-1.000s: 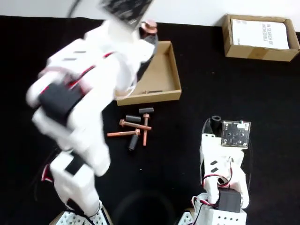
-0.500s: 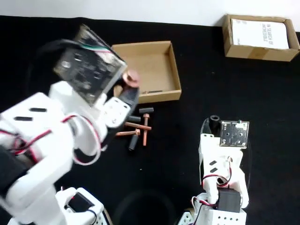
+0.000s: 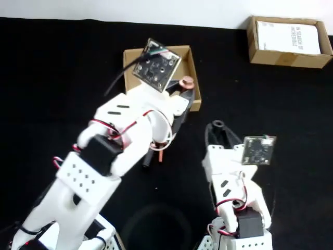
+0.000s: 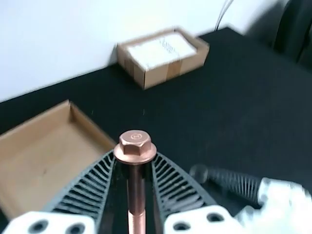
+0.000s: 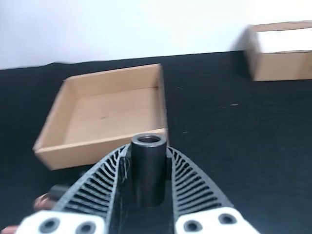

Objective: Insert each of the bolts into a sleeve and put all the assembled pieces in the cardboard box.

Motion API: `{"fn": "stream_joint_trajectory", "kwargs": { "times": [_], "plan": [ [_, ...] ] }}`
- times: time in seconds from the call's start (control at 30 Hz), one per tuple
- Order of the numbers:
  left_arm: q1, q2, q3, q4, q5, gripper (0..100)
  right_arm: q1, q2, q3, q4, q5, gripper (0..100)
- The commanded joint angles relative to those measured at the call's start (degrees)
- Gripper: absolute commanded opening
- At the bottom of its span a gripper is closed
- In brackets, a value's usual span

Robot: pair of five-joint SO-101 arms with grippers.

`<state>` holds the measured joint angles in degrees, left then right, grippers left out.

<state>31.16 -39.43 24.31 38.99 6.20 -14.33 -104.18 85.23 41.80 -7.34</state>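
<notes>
Above the black table (image 3: 291,130), the left gripper (image 4: 135,163) clamps a copper bolt (image 4: 135,146) at the cardboard box (image 3: 193,67), by its right wall. The right gripper (image 5: 148,158) grips a black sleeve (image 5: 148,170), open end up, near the box's front.

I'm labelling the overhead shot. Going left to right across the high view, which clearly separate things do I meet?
The copper bolt in the left pincer → black sleeve in the right pincer → small box holding a white sheet.
</notes>
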Motion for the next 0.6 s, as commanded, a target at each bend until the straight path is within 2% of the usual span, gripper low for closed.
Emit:
{"fn": "stream_joint_trajectory", "kwargs": {
  "times": [0.0, 0.1, 0.3, 0.57],
  "plan": [
    [2.2, -2.2, 5.3, -15.9, 0.7, 1, -2.9, -0.8, -2.7, 0.7, -0.4, 0.6],
    [4.9, -2.0, 6.3, -19.5, 0.7, 1, -3.6, -0.8, -2.7, 2.0, -0.4, 0.6],
    [9.6, -0.6, 6.6, -20.0, 0.5, 1, -3.7, -0.8, -2.8, 2.2, -0.4, 0.6],
    [9.8, 9.1, 6.0, -24.1, 0.5, 1, -3.7, -0.8, -3.2, 2.2, -0.4, 0.6]
  ]
}}
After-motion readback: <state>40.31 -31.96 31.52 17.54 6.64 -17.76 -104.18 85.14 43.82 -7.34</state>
